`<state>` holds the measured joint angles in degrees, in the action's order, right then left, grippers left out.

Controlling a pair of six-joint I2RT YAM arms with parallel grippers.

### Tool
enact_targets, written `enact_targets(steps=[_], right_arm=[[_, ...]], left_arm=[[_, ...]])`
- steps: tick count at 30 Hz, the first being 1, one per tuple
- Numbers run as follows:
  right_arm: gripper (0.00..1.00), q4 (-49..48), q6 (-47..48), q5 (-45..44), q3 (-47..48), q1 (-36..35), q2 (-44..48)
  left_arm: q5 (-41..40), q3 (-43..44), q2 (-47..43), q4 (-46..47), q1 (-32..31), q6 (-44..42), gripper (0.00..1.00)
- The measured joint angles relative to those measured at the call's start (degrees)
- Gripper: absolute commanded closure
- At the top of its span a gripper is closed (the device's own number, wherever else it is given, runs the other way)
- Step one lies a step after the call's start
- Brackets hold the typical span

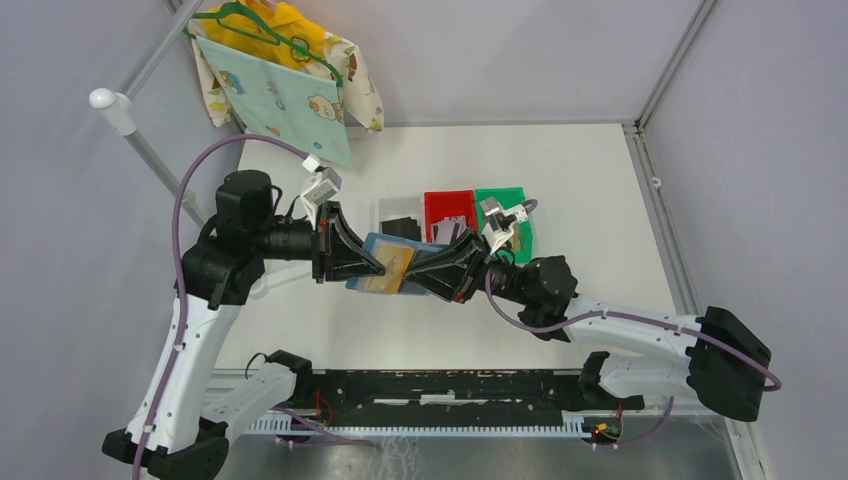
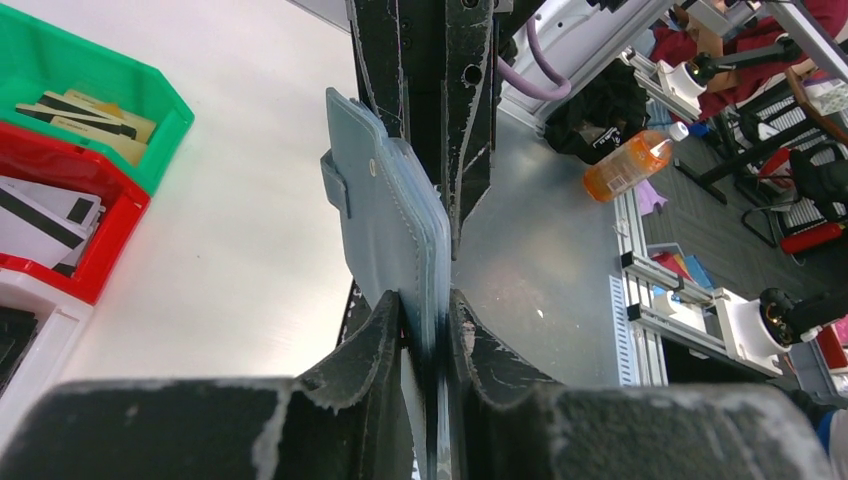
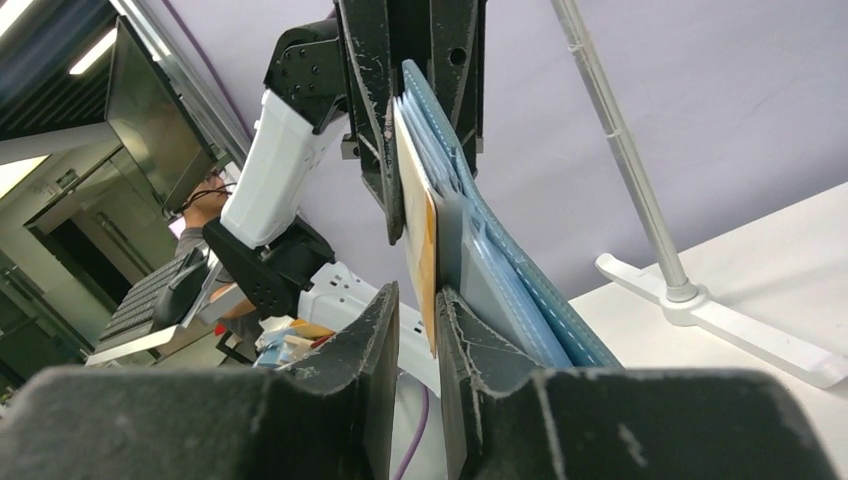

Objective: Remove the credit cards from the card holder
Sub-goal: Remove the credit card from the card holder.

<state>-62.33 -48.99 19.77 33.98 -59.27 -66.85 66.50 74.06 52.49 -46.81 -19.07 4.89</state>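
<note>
Grippers meet tip to tip over the worktop (image 1: 560,180), just in front of a row of bins. The left gripper (image 2: 425,300) is clenched on the holder (image 2: 390,210), both fingers pressed flat against one edge of the slate-blue wallet, which stands on edge in the air between the two arms with its strap tab facing the bins. From the opposite side the right gripper (image 3: 418,295) has its jaws only narrowly apart, straddling the free edge of a gold card (image 3: 420,240) that sticks out of the holder's pockets; whether the fingers actually pinch the card or merely flank it I cannot tell. The left arm rises from its base at the near left, bends at the elbow and runs its forearm level toward the middle of the worktop. The right arm lies low and stretched from the near right, its wrist turned left to face the other gripper. Behind them, the white bin (image 1: 385,205) holds black cards, the red bin (image 1: 448,197) white-grey striped ones, and the green bin (image 2: 150,90) tan ones.
</note>
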Motion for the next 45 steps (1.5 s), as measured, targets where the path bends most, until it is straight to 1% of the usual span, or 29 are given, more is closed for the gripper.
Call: enact_targets(steps=[3,5,7,9,10,11,12,14,15,16,21,25,31,39,40,41,43,44,45], right_arm=[[0.74,1.2,0.2,-1.0,0.5,0.0,-0.1],[0.69,2.3,0.5,-1.7,0.9,0.0,0.0],[0.61,3.3,0.9,-2.3,1.4,0.0,0.1],[0.58,3.4,0.9,-2.8,1.6,-0.1,0.1],[0.59,3.4,0.9,-3.2,1.7,-0.2,0.1],[0.65,3.4,0.9,-3.4,1.9,-0.3,-0.1],[0.71,3.6,0.9,-3.7,2.3,-0.3,-0.5],[0.91,4.0,1.2,-4.6,3.1,-0.3,-1.6],[0.98,4.4,1.3,-5.1,3.4,-0.3,-2.2],[1.00,4.4,1.3,-5.5,3.7,-0.3,-2.6],[1.00,5.2,1.6,-6.3,3.8,-0.6,-1.7],[1.00,7.8,3.1,-7.3,3.1,-0.8,0.9],[1.00,9.7,3.9,-8.6,-1.5,-0.2,6.3],[1.00,9.5,3.7,-8.6,-2.1,0.1,6.7],[0.94,9.3,3.7,-8.5,-2.1,0.1,6.6],[0.82,9.0,3.5,-8.3,-2.1,0.1,6.5],[0.68,7.7,2.8,-7.9,-2.1,0.2,5.7],[0.64,6.9,2.2,-7.5,-2.1,0.2,5.0],[0.62,6.0,1.7,-6.9,-2.1,0.2,4.3]], left_arm=[[-0.2,-0.6,-0.3,1.1,0.3,0.9,0.85],[-0.3,-0.6,-0.3,1.8,0.5,1.5,0.89],[-0.7,-0.6,-0.3,2.3,0.7,1.8,0.91],[-1.6,-0.7,-0.4,2.9,0.8,2.0,0.91],[-2.0,-0.8,-0.5,3.4,0.8,2.2,0.91],[-2.2,-1.1,-0.7,4.0,0.8,2.4,0.92],[-2.6,-1.5,-1.1,4.6,1.0,2.7,0.92],[-3.8,-2.1,-1.9,5.6,1.1,3.0,0.93],[-4.4,-2.3,-2.2,5.9,1.3,3.2,0.93],[-5.0,-2.3,-2.6,6.1,1.4,3.2,0.94],[-5.6,-2.1,-3.4,6.2,1.4,3.1,0.95],[-5.4,-0.8,-2.3,5.0,0.7,2.7,0.97],[-4.4,-0.1,-0.6,3.1,-0.5,2.7,0.98],[-4.4,0.1,-0.5,3.0,-0.5,2.7,0.98],[-4.4,0.2,-0.5,3.1,-0.5,2.7,0.98],[-4.4,0.2,-0.5,3.1,-0.5,2.7,0.98],[-4.6,0.3,-0.6,3.2,-0.5,2.7,0.98],[-4.9,0.3,-0.6,3.2,-0.5,2.7,0.98],[-5.0,0.3,-0.5,3.2,-0.5,2.7,0.98]])
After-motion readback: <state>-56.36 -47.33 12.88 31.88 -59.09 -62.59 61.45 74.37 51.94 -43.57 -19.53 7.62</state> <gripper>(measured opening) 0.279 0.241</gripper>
